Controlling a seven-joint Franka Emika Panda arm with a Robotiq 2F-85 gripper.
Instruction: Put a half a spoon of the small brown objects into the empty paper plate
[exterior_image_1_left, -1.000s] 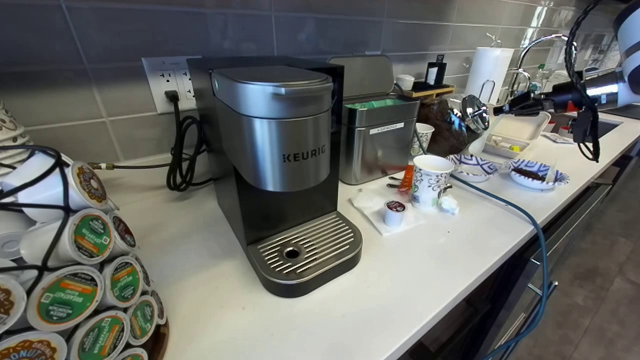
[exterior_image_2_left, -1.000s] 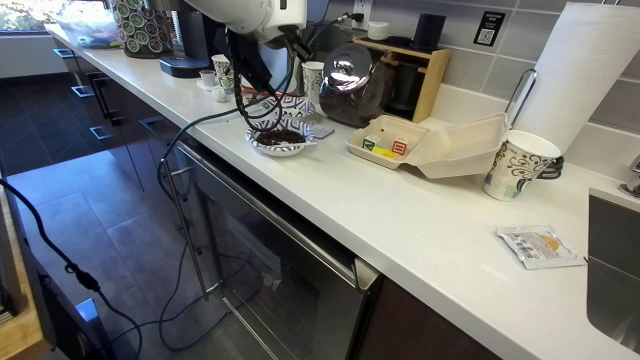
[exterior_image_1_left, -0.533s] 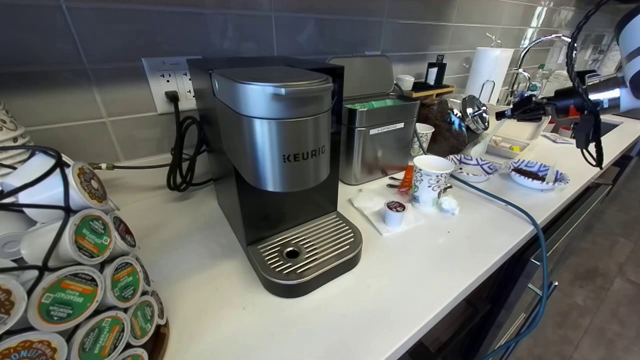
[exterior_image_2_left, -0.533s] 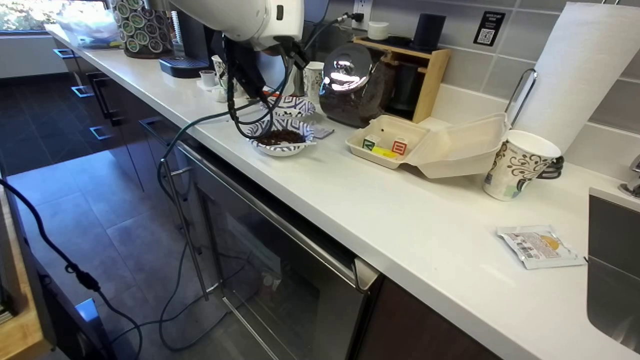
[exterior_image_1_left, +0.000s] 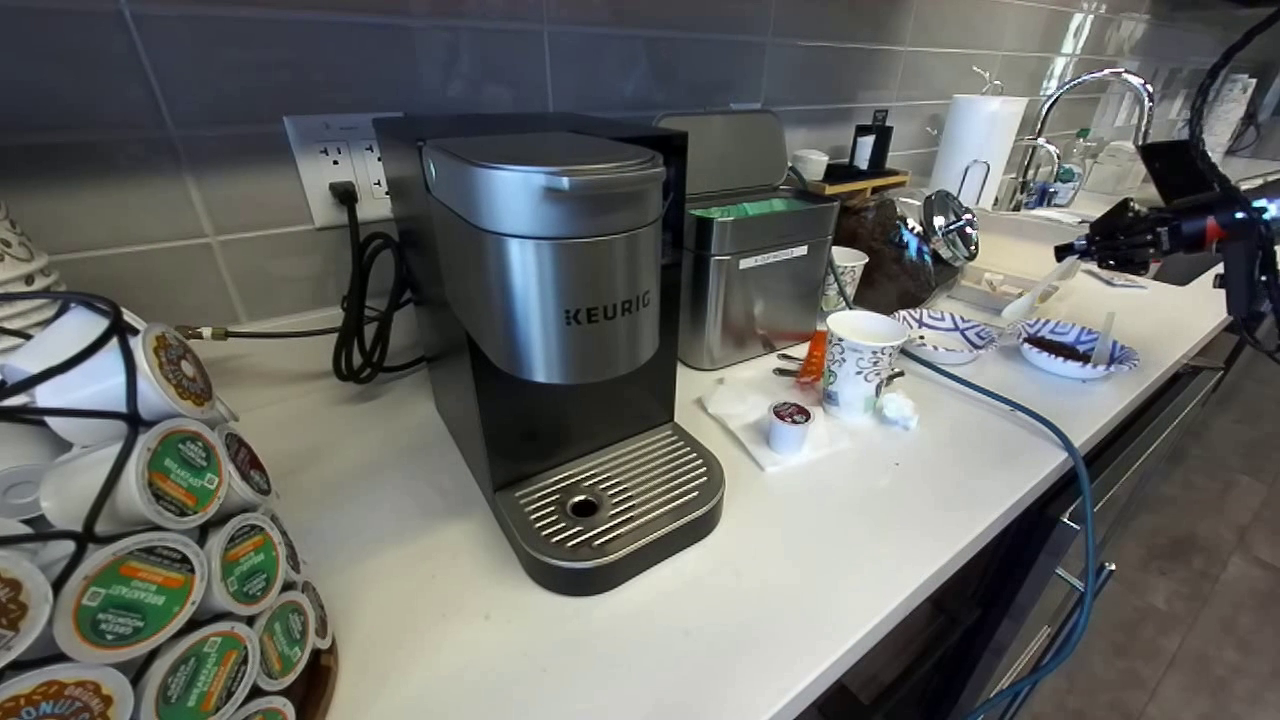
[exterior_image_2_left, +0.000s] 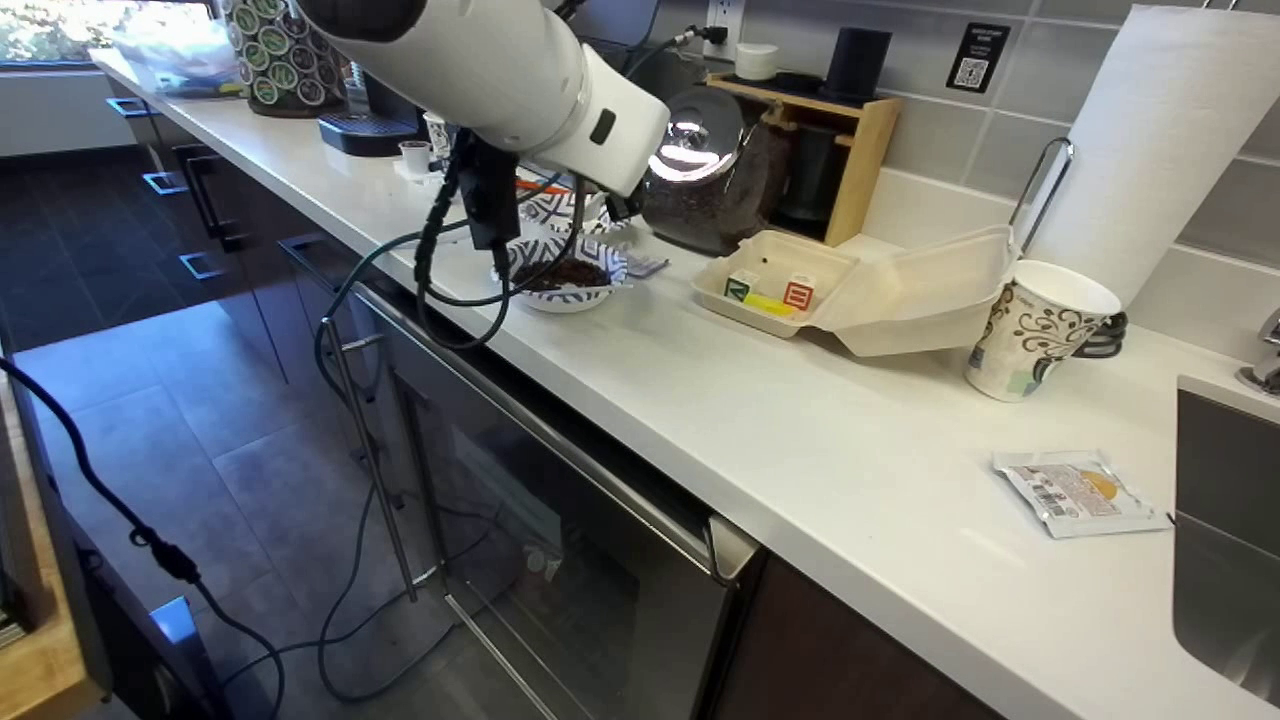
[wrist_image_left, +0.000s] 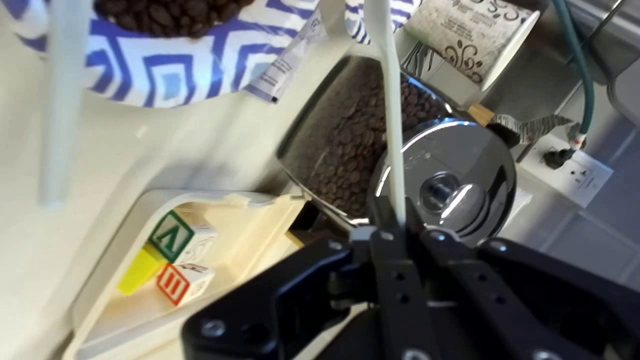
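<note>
My gripper (wrist_image_left: 398, 212) is shut on the handle of a white plastic spoon (wrist_image_left: 392, 110). In an exterior view my gripper (exterior_image_1_left: 1075, 250) holds the spoon (exterior_image_1_left: 1040, 288) tilted, bowl end lower, in the air near the two plates. I cannot tell what the spoon carries. The small brown beans (wrist_image_left: 172, 16) lie in a blue-and-white paper plate (exterior_image_1_left: 1075, 372), which also shows in an exterior view (exterior_image_2_left: 565, 300). A second white spoon (exterior_image_1_left: 1103, 342) stands in that plate. The empty paper plate (exterior_image_1_left: 945, 345) is beside it, partly hidden behind the arm's cables in an exterior view (exterior_image_2_left: 560, 208).
A large jar of beans (wrist_image_left: 345, 145) with a shiny lid stands behind the plates. An open takeout box (exterior_image_2_left: 775, 285) with small blocks is nearby. A paper cup (exterior_image_1_left: 862, 365), a blue cable (exterior_image_1_left: 1050, 430) and a coffee maker (exterior_image_1_left: 560, 300) are on the counter (exterior_image_2_left: 760, 420).
My gripper has moved lower and toward the bean plate's side, rightward in an exterior view, with the spoon now visible below it. The plates have not moved.
</note>
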